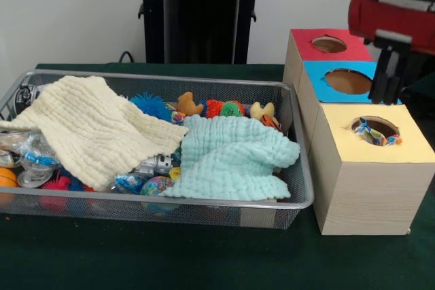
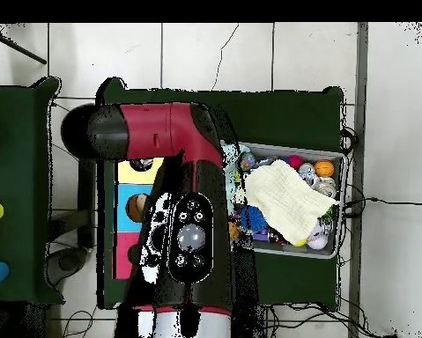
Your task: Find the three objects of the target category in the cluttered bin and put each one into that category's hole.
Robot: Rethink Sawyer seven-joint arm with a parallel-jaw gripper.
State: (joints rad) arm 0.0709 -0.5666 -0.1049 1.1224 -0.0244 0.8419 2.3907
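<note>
1. Your gripper point(image 1: 389, 76) hangs over the boxes, above the yellow box point(image 1: 372, 168), toward its outer side. Its dark fingers point down with nothing seen between them; they are pressed together.
2. Just below the gripper, a dotted fabric piece point(image 1: 374, 134) sits in the hole point(image 1: 376, 130), part draped on the rim. It looks delivered but not fully dropped; nudge it down if you pass that way.
3. The bin point(image 1: 299, 198) lies well off to the gripper's side, on the left in the front view. No other dotted piece shows plainly there.
4. The cream cloth point(image 1: 95, 127) and mint cloth point(image 1: 231, 157) cover much of the clutter. Judged from here, lift or slide them aside first, then pinch soft fabric only, low and centred.
5. Avoid the red box point(image 1: 328, 47) behind the gripper when you swing out.
6. The table point(image 1: 170, 256) is dark green cloth; the floor point(image 2: 302, 53) is pale tile, with cables near the bin.
</note>
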